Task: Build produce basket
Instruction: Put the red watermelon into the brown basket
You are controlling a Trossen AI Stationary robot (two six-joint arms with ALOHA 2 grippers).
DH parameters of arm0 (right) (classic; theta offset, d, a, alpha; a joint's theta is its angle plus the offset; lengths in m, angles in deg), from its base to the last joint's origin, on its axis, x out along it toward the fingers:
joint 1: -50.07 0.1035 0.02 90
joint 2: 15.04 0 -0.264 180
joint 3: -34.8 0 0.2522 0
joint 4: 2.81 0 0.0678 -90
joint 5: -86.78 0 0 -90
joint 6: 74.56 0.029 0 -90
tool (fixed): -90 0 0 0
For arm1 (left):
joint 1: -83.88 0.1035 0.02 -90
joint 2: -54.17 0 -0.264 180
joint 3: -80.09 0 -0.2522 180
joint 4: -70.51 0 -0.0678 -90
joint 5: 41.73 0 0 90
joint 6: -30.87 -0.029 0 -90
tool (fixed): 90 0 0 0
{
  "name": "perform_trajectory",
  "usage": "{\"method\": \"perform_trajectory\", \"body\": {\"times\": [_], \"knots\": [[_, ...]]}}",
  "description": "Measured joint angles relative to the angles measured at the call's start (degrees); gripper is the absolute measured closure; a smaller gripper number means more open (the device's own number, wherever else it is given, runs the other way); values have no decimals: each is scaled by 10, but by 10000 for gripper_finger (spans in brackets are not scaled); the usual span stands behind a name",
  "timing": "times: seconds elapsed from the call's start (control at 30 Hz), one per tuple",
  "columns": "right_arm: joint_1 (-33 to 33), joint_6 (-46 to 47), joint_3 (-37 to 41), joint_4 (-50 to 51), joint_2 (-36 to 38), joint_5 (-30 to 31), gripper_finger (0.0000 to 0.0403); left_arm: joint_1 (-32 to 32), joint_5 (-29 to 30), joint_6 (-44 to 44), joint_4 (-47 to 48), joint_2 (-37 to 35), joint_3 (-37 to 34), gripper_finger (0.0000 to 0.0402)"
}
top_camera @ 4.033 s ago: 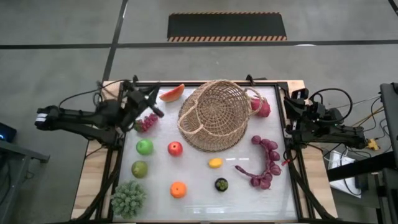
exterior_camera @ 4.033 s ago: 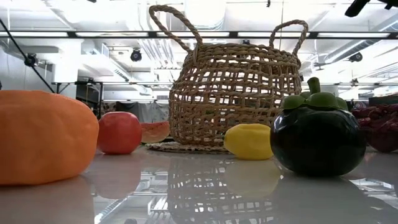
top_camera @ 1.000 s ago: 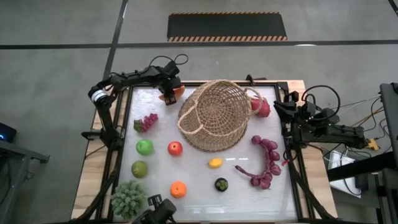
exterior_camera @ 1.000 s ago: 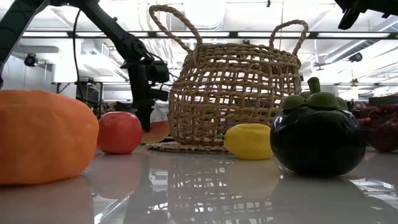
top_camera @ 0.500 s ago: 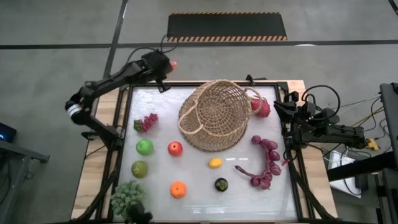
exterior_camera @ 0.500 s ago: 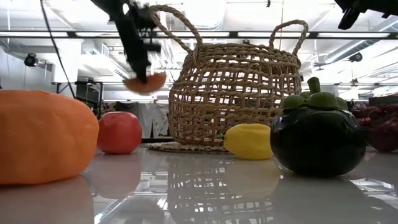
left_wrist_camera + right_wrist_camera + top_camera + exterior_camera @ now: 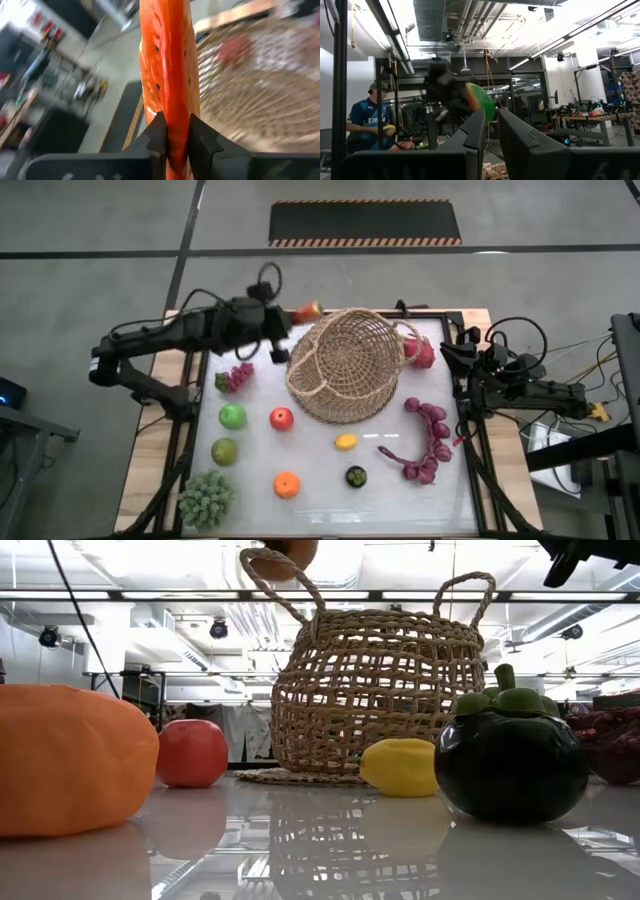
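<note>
The tan wicker basket (image 7: 345, 365) stands upright at the table's far middle, mouth facing up. My left gripper (image 7: 288, 318) is raised just left of the basket's far rim, shut on the red watermelon slice (image 7: 307, 311). That slice also shows at the top of the low view (image 7: 283, 552), beside a basket handle (image 7: 275, 580). My right gripper (image 7: 491, 125) waits at the table's right edge with its fingers close together. On the table sit a red apple (image 7: 282, 418), green apple (image 7: 233, 416), lemon (image 7: 346, 442), orange (image 7: 287, 484) and grapes (image 7: 236, 376). My left gripper pinches the watermelon slice between its two fingers (image 7: 156, 135), one on each flat red face, at the slice's end nearest the wrist (image 7: 172, 125). The fingers come level from the table's left. The slice is lifted clear and sticks out past the fingertips toward the basket.
A dark mangosteen (image 7: 356, 476), a green pear (image 7: 224, 451), a spiky green bunch (image 7: 207, 498) and long purple bunches (image 7: 425, 440) lie near the front and right. A pink-red fruit (image 7: 420, 352) sits against the basket's right side. A person (image 7: 370, 125) stands beyond the table.
My left gripper has lifted the watermelon slice off the table's far left part, carried it up and past the far edge, then swung it right toward the basket's far rim. The slice is now well above the table. The basket has kept still.
</note>
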Motion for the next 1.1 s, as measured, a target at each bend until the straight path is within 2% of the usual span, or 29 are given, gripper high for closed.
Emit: {"method": "perform_trajectory", "body": {"times": [0.2, 0.57, 0.8, 1.1], "knots": [[0, 0, 0, 1, 0, 0, 360, -56, -43, -35, -10, 82, 81, 375], [0, 1, 0, 28, 0, 0, 360, -52, -65, -48, -11, 253, 198, 375], [0, -1, 0, 33, 0, 0, 360, -39, -65, -46, -7, 334, 233, 375], [0, 0, 0, 47, 0, 0, 360, -16, -57, -40, 20, 399, 232, 374]]}}
